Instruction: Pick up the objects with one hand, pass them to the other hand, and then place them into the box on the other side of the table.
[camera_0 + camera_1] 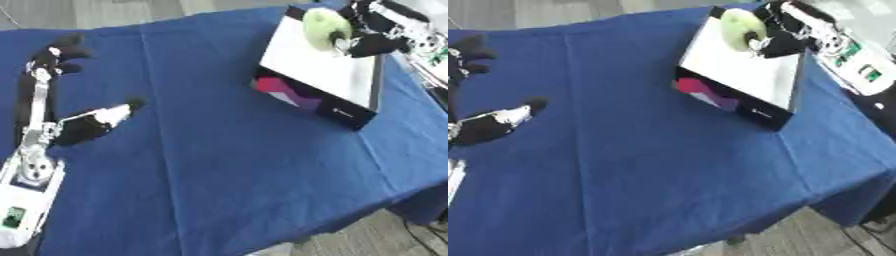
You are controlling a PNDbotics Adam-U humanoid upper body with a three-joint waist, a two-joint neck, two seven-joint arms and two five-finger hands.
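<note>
- We hold the pale green round object (325, 27) in our right hand (372, 40), whose fingers curl around its right side, at the far right of the worktop (219, 165).
- The object hangs over the far corner of the box (319, 70), above the white inner floor; we cannot tell whether it touches that floor or sits just above it.
- The box lies askew, its long axis running from the far left towards the near right, with a dark front wall bearing a pink and purple patch (289, 90) facing us.
- The relation that matters: the object lies to the left of the right hand's palm and directly over the box, so the coming move looks to us like a short lowering and a release, not a carry.
- The right hand is by far the nearer one; our left hand (87, 125) hovers well apart over the left side of the worktop, fingers straight and relaxed, holding nothing.
- We judge the handover step as behind us and the placing step as in hand, since the object is already on the box's side.
- One risk: a round thing let go near the corner may roll across the floor of the box.
</note>
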